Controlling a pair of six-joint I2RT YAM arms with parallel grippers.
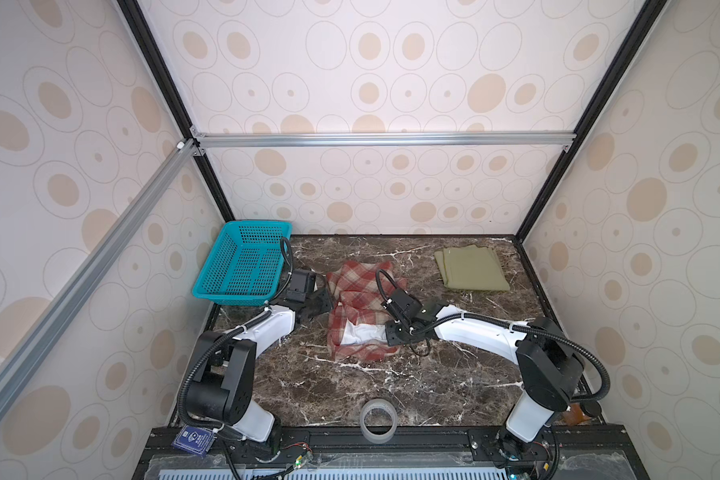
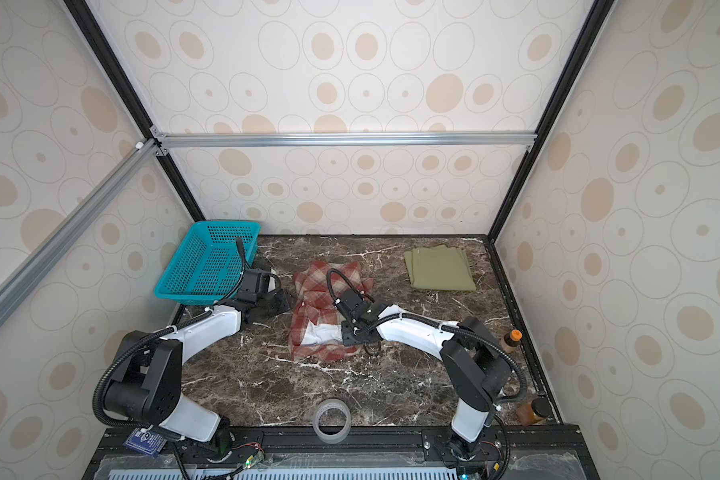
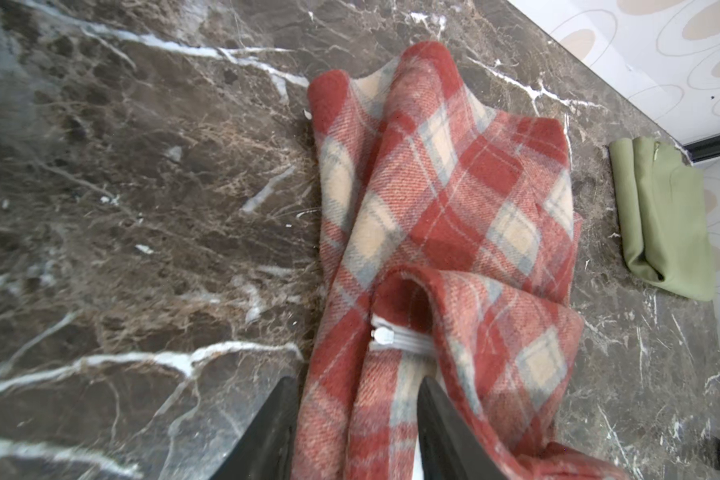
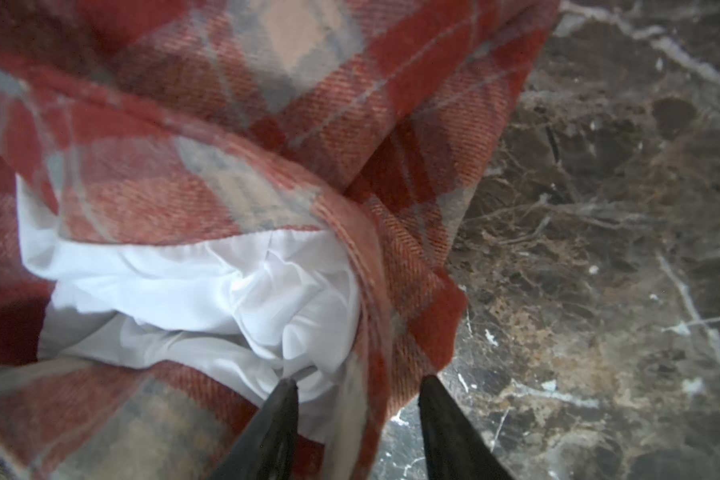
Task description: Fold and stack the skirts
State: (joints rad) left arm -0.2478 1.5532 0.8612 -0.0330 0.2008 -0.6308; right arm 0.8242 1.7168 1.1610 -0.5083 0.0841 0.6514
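Note:
The red-and-cream plaid skirt (image 1: 362,307) (image 2: 325,311) lies crumpled mid-table, with white lining (image 4: 208,291) showing at its near end. The olive-green skirt (image 1: 472,268) (image 2: 439,268) lies folded flat at the back right, away from both grippers. My left gripper (image 3: 356,380) (image 1: 324,302) is at the plaid skirt's left edge, part open over a thick fold of it near the white zipper (image 3: 385,336). My right gripper (image 4: 360,380) (image 1: 386,334) straddles the plaid skirt's right near edge. Its jaws stand apart, one finger on the lining and bare marble showing beside the other.
A teal mesh basket (image 1: 225,296) sits at the back left, close behind the left arm. A clear tape roll (image 1: 378,420) stands at the front edge. Two brown bottles (image 2: 512,338) (image 2: 535,411) stand along the right wall. Patterned walls enclose the marble table (image 1: 433,386).

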